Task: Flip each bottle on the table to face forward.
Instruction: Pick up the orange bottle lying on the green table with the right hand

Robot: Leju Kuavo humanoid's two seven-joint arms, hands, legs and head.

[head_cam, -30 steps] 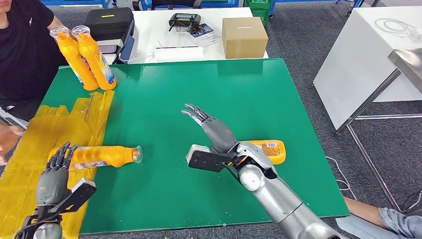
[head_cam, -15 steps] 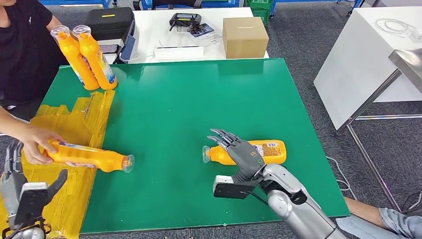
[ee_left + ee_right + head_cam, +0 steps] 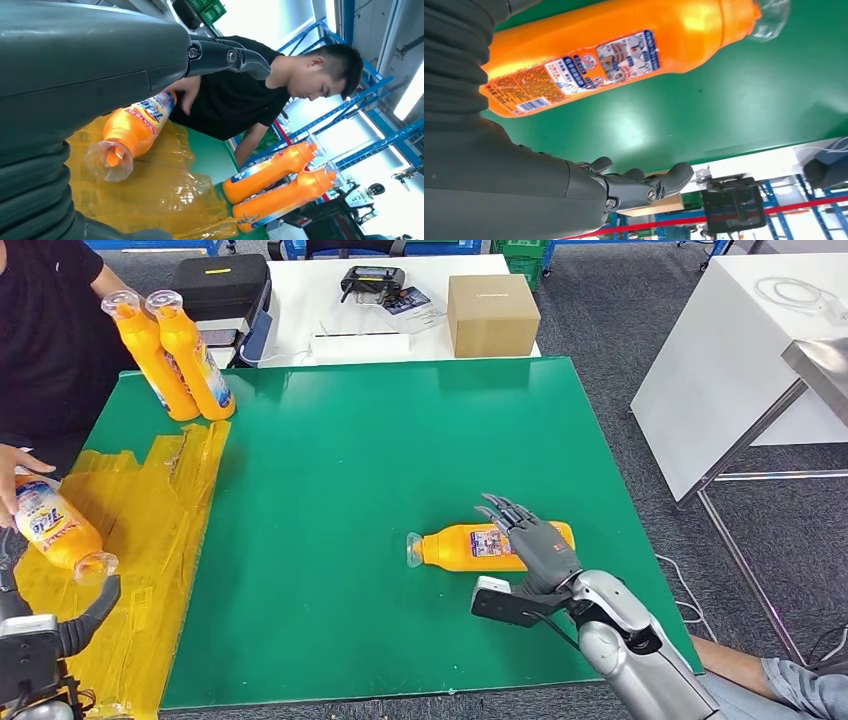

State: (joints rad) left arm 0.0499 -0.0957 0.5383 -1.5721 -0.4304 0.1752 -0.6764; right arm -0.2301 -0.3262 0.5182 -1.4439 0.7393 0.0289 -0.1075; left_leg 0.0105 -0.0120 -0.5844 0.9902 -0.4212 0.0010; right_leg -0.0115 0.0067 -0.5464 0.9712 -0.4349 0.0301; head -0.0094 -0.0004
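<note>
The right hand (image 3: 535,540) has its fingers (image 3: 644,186) spread apart and holds nothing. It hovers just over the bottom end of an orange bottle (image 3: 470,546) that lies on its side on the green table (image 3: 380,440). The bottle's clear cap points to 9 o'clock and its label faces up.

The left hand (image 3: 40,640) is high above the table's 8 o'clock corner. Its thumb sticks out and it grips nothing, but I cannot tell how the other fingers lie.

Just past it, toward 11 o'clock, a person's hand (image 3: 15,465) holds a second orange bottle (image 3: 55,525) over the yellow plastic sheet (image 3: 150,510).

Two more orange bottles (image 3: 180,360) stand touching each other at the table's 10 o'clock corner.

A cardboard box (image 3: 490,312) sits on the white table (image 3: 300,300) at 12 o'clock.
</note>
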